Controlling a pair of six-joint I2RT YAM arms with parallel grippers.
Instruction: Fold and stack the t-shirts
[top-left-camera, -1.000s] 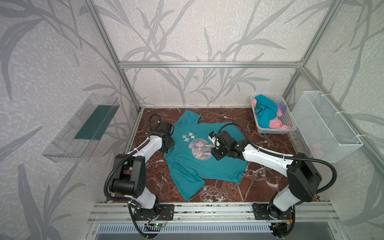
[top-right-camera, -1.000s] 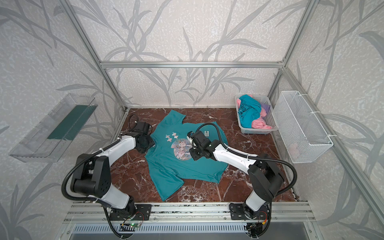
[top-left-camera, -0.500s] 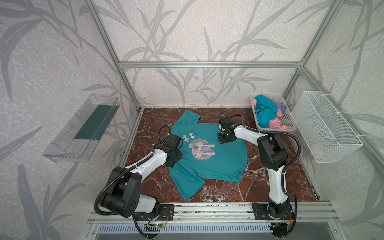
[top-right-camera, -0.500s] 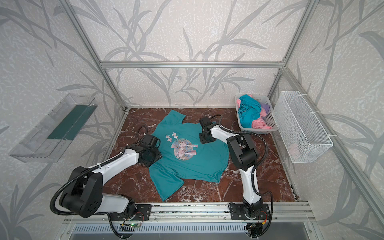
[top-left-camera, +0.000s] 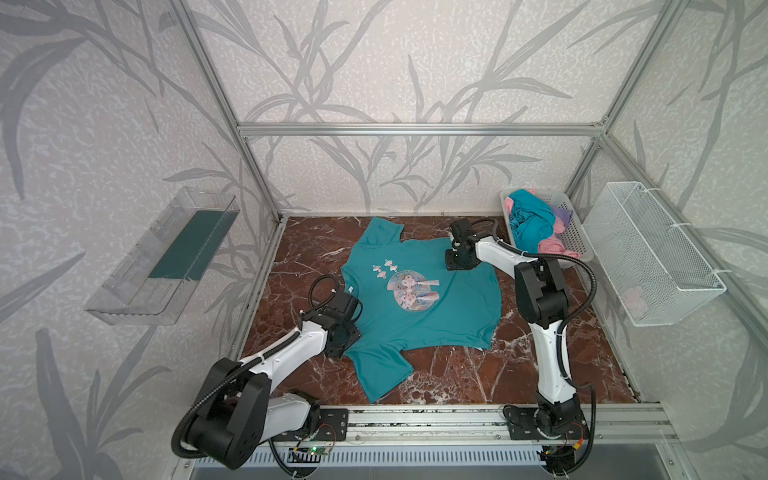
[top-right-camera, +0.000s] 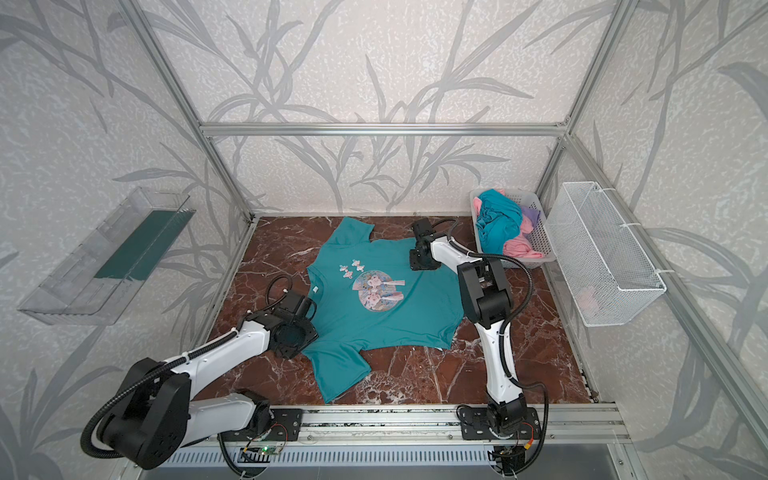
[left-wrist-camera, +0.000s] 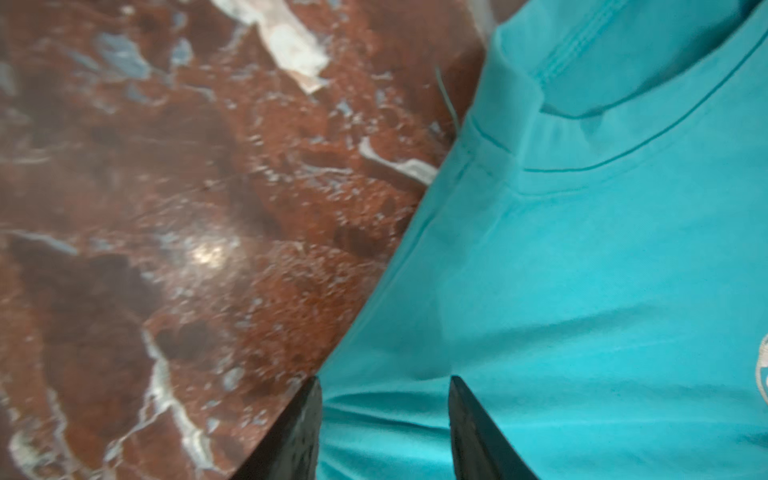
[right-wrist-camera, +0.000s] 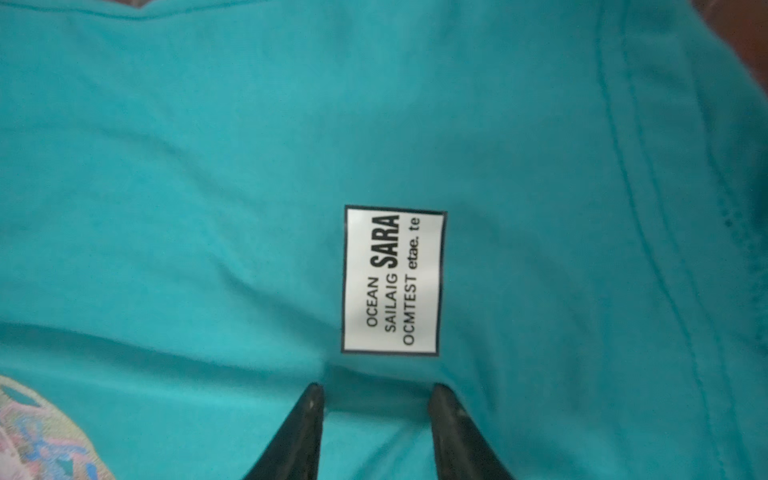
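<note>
T-shirts: one teal t-shirt (top-left-camera: 440, 320) lies flat and face up at the centre of the red-brown marbled surface (top-left-camera: 540, 374). Its collar is toward 9 o'clock, its hem toward 3 o'clock, with one sleeve at 11 o'clock and the other at 7 o'clock. It bears one round print (top-left-camera: 409, 291) in pink and pale blue, with small pink motifs beside it, and one white label (right-wrist-camera: 392, 280) with black lettering. Further shirts, count unclear, form one crumpled heap (top-left-camera: 532, 224) of teal, pink and lilac cloth in one grey perforated basket (top-left-camera: 577, 245) at 2 o'clock. Pincers: two. The left pincer (left-wrist-camera: 384, 395) is at the shirt's 8 o'clock shoulder edge beside the collar. Its jaws are spread, with creased teal cloth between the tips. The right pincer (right-wrist-camera: 374, 395) is at the shirt's 1 o'clock edge, just beside the label. Its jaws are also spread, with a low ridge of cloth between them. Wall fittings: one white wire basket (top-left-camera: 665, 257) at 3 o'clock and one clear tray (top-left-camera: 166, 257) at 9 o'clock.
</note>
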